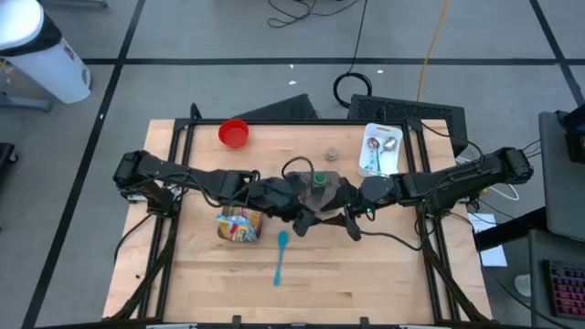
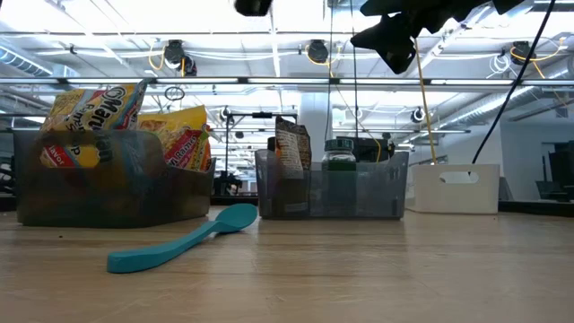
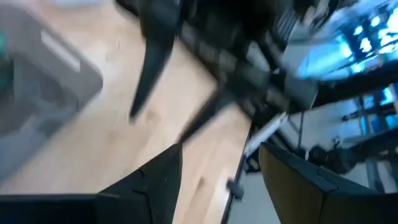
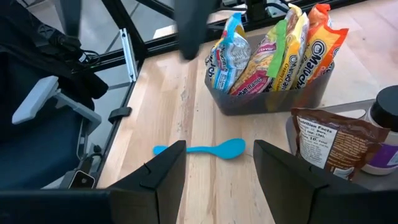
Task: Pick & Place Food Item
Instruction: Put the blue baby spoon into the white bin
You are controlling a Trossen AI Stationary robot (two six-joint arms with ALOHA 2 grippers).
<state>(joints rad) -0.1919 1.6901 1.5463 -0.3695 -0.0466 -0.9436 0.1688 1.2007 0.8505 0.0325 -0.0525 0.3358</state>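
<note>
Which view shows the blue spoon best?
The low view: the blue spoon lies close and whole on the table. The high view shows it small; the right wrist view has a finger covering the middle of its handle; the left wrist view misses it.

Both arms are matte black, built of chunky jointed segments with thin black cables looped along them, a small green light glowing near the right arm's wrist [image 1: 366, 209], and each ends in two flat, tapering dark fingers [image 4: 166, 169].
</note>
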